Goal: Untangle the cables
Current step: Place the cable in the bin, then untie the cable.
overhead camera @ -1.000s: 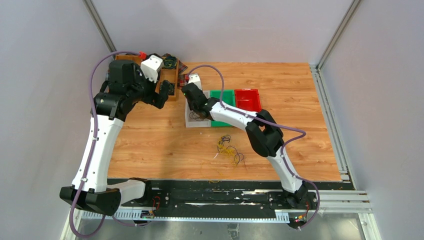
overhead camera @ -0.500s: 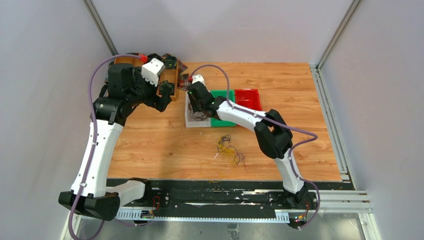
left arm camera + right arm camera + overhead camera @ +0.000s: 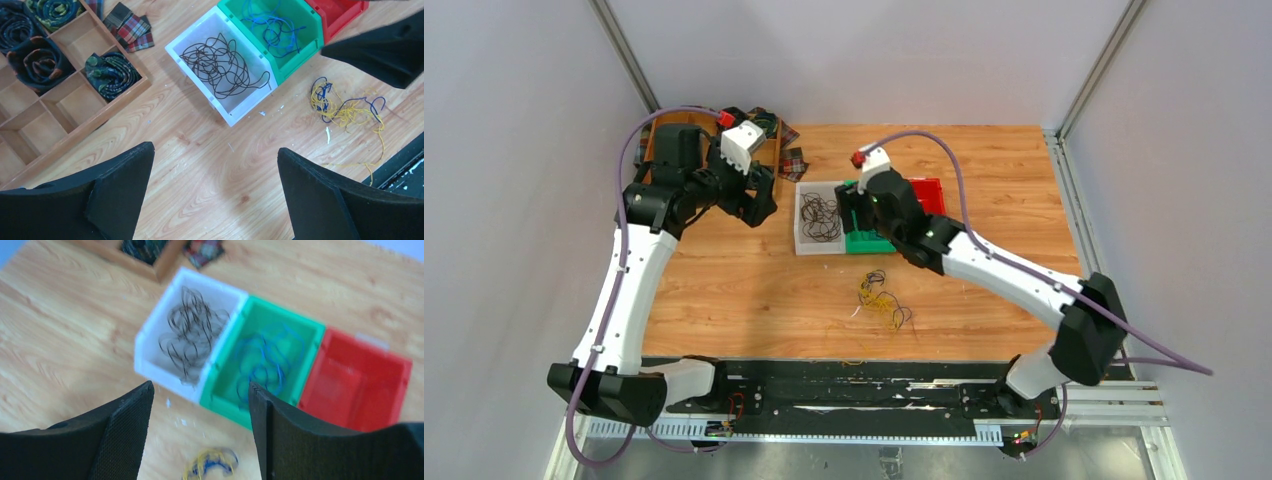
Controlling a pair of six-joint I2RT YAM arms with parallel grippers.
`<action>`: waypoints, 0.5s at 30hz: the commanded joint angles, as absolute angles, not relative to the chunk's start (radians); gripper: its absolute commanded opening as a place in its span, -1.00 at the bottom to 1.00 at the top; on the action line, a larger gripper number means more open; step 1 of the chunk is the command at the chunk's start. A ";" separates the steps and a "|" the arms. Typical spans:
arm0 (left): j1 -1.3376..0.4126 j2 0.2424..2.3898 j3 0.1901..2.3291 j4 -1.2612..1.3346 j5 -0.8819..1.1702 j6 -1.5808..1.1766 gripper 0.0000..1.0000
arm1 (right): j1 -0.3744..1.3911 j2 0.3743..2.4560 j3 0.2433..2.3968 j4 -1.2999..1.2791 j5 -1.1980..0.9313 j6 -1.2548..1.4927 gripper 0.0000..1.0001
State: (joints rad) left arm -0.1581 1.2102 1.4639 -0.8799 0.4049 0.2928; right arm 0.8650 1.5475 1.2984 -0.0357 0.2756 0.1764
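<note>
A tangle of yellow and blue cables [image 3: 882, 298] lies loose on the wooden table, also in the left wrist view as cables [image 3: 345, 107] and blurred at the bottom of the right wrist view as cables [image 3: 210, 462]. Dark brown cables [image 3: 222, 67] lie in the white bin [image 3: 800, 248], and blue cables [image 3: 272, 25] in the green bin [image 3: 864, 243]. My right gripper [image 3: 849, 205] hovers over the white and green bins, open and empty [image 3: 200, 387]. My left gripper [image 3: 759, 195] hangs left of the white bin, wide open [image 3: 215, 152], holding nothing.
A red bin [image 3: 932, 185] stands right of the green one. At the back left is a wooden compartment tray [image 3: 75, 85] with rolled dark fabric coils, and plaid fabric squares [image 3: 129, 27] lie beside it. Black rails run along the table's near edge.
My right gripper opened, rose out of the white bin and moved right, its arm swinging out to the right; the dark cables now lie uncovered in that bin. My left arm shifted slightly right.
</note>
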 commanded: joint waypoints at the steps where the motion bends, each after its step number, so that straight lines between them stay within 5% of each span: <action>1: -0.149 1.207 1.457 -0.893 0.464 0.322 0.96 | 0.875 1.401 1.078 -0.095 0.306 0.249 0.38; 15: -0.228 1.244 1.368 -0.894 0.558 0.348 0.93 | 0.874 1.091 0.556 -0.082 0.147 0.468 -0.06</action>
